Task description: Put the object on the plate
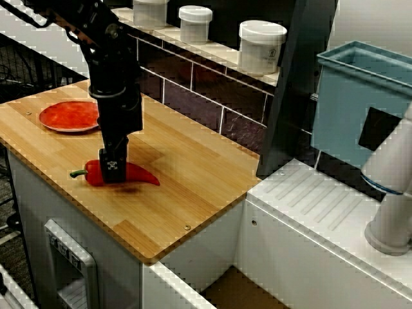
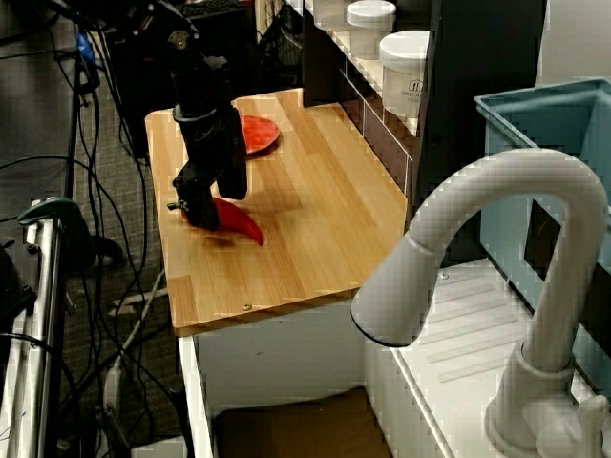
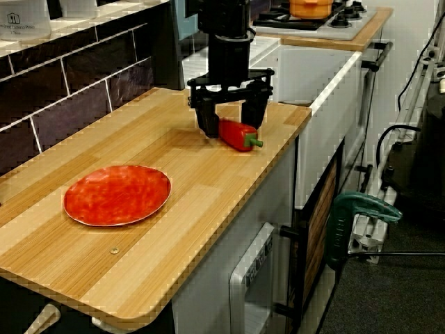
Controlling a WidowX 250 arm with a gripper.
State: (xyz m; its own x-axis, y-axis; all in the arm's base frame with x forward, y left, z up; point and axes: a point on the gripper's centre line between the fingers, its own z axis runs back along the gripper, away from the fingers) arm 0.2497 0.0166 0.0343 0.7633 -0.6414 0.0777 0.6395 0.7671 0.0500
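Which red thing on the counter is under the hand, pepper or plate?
The chili pepper. The hand stands over its stem half, fingers straddling it. The red-orange plate lies apart, empty, toward the counter's far end.
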